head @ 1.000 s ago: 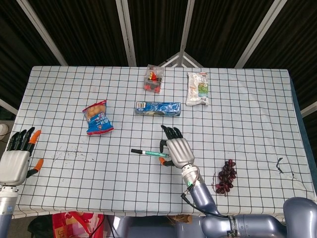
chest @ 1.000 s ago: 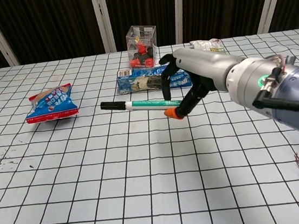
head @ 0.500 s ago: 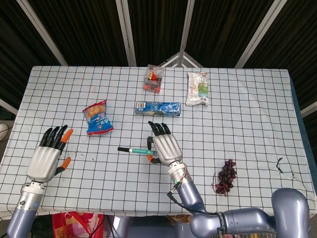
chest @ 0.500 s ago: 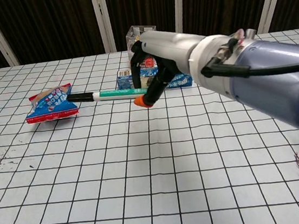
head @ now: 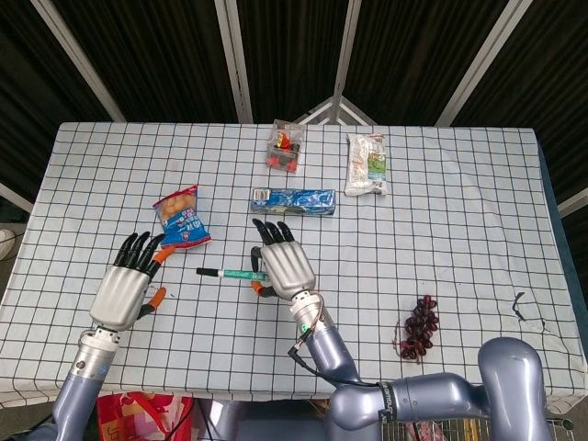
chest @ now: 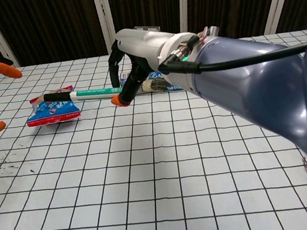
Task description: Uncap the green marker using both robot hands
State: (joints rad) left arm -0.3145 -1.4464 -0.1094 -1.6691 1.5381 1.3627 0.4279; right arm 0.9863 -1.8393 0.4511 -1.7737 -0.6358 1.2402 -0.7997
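left hand [head: 126, 285]: grey shell, black fingers with orange tips, fingers spread, holding nothing, just left of the marker's cap end. snack bag [head: 181, 219]: glossy blue and red pouch, flat on the checked tablecloth [head: 478, 202]. green marker [head: 228, 273]: slim cylinder, green and white barrel, black cap on its left end, held level above the cloth. right hand [head: 280, 266]: pinches the barrel's right end between thumb and fingers. grapes [head: 421, 326]: dark cluster, far right.
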